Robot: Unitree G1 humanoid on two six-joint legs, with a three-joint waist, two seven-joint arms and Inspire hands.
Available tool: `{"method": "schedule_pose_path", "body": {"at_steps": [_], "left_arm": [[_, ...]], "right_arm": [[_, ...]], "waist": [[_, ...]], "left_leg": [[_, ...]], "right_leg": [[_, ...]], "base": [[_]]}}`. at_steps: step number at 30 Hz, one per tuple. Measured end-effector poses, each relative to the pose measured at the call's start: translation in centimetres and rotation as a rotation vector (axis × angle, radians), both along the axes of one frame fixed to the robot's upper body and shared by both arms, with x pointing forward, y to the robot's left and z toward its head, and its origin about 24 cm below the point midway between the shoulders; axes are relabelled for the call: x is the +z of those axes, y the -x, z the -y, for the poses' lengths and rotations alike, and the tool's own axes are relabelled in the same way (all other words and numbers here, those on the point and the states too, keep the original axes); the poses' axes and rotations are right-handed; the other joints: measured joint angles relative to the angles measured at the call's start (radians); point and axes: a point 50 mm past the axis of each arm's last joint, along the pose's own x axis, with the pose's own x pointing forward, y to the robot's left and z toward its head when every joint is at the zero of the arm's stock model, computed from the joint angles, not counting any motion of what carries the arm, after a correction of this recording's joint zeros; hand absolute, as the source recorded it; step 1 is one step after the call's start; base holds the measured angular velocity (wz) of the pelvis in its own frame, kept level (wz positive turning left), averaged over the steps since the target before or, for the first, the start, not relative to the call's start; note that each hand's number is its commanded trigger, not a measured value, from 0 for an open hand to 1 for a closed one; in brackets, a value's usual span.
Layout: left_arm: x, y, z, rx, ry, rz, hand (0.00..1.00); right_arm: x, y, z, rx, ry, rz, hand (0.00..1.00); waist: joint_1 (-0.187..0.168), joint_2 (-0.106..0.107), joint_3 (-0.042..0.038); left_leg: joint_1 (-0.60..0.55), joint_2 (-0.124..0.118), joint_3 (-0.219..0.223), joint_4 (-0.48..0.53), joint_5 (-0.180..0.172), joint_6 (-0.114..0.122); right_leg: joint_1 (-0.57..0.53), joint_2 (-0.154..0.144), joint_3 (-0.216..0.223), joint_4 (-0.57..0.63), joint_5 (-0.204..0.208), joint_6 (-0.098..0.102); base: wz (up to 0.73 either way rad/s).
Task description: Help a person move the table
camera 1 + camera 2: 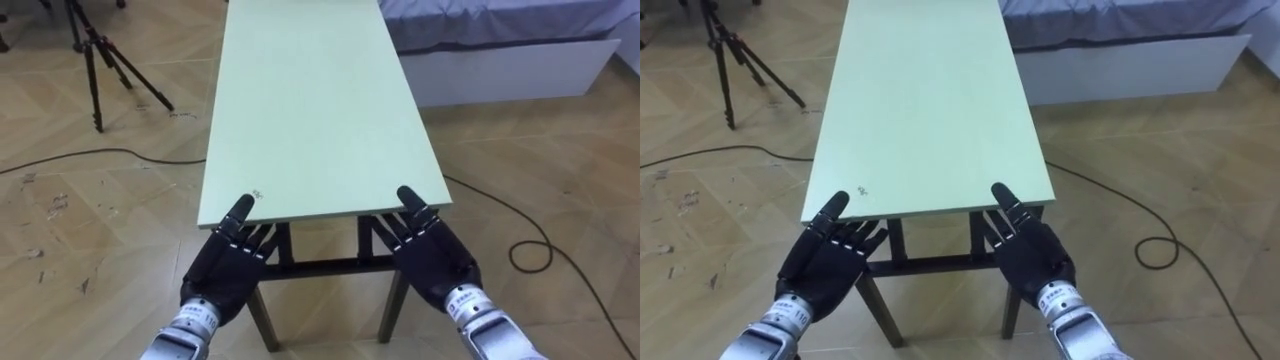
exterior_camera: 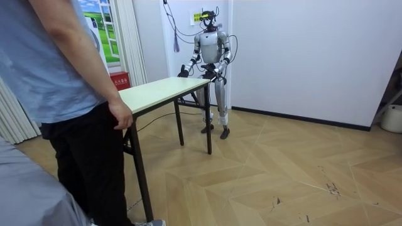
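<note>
A long pale green table point(image 1: 310, 100) on dark legs stretches away from me. My left hand point(image 1: 228, 268) is at its near left corner, palm up, with straight fingers under the edge and the thumb above it. My right hand point(image 1: 432, 250) lies the same way at the near right corner. In the room view I stand at one short end of the table point(image 2: 163, 91) with both hands at its edge. A person point(image 2: 69, 113) in a blue shirt stands at the other end with a hand point(image 2: 120, 117) on that edge.
A black tripod point(image 1: 105, 50) stands on the wooden floor to the table's left. A bed with a white base point(image 1: 510, 65) lies to the far right. Dark cables point(image 1: 530, 250) trail over the floor on both sides. A white wall stands behind me in the room view.
</note>
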Motion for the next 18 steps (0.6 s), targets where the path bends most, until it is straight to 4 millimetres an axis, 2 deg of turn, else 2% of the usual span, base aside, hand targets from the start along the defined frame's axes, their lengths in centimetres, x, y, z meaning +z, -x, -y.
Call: {"method": "schedule_pose_path", "body": {"at_steps": [7, 12, 18], "left_arm": [[0.1, -0.1, -0.2, 0.025, 0.050, -0.007, 0.00], [0.2, -0.5, 0.4, 0.056, 0.104, -0.030, 0.00], [0.3, -0.8, 0.5, 0.075, 0.135, -0.048, 0.00]], "right_arm": [[0.1, -0.2, -0.7, -0.048, -0.104, -0.008, 0.00], [0.2, -0.3, -0.9, -0.083, -0.136, -0.002, 0.00], [0.4, -0.5, -1.3, -0.103, -0.143, -0.017, 0.00]], "waist": [[-0.001, 0.006, 0.0019], [0.001, 0.024, 0.0016], [0.001, 0.025, 0.0018]], "left_leg": [[0.000, 0.000, 0.003, 0.000, 0.000, 0.000], [0.000, 0.001, 0.008, 0.000, 0.002, 0.002], [0.000, 0.000, 0.007, 0.002, 0.002, 0.003]], "right_leg": [[-0.001, 0.001, 0.005, 0.000, 0.002, -0.002], [-0.002, 0.001, 0.006, 0.000, 0.004, -0.003], [-0.002, 0.002, 0.009, 0.000, 0.005, -0.003]], "base": [[0.00], [0.00], [0.00]]}}
